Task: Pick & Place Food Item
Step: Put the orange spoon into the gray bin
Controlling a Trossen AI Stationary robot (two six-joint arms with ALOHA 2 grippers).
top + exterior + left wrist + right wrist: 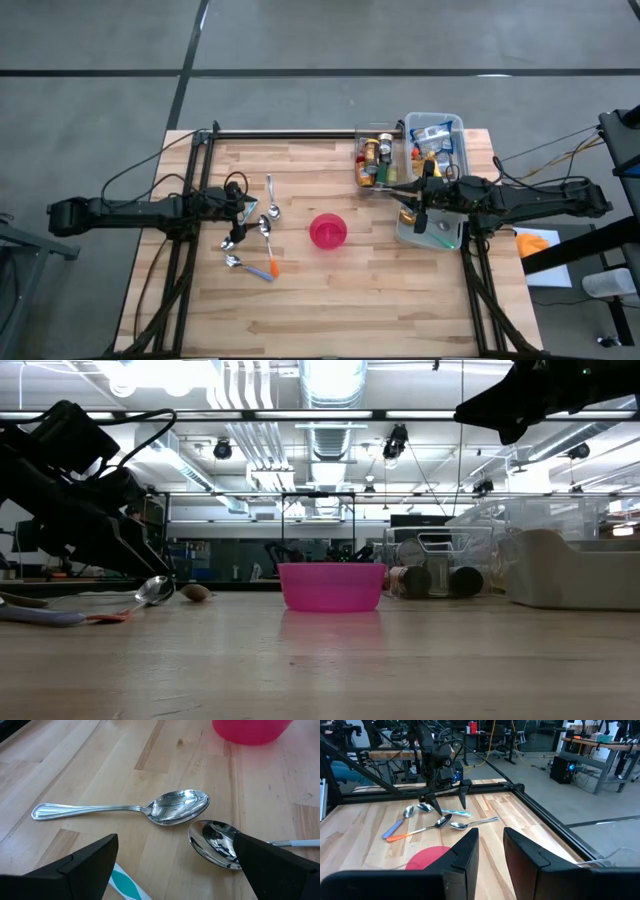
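Over on the left, the left gripper [243, 207] hangs wide open above the spoons [268, 212]; the pink bowl [328, 231] sits mid-table; the right gripper [420, 207], fingers nearly closed and empty, hovers over the food bin [447, 124]

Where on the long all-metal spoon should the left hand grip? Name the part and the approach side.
Probably the handle of the all-metal spoon, near its middle, coming straight down with the fingers across it. It lies flat and straight on the table with bare wood on both sides, while its bowl nearly touches a second spoon. The left hand is open.
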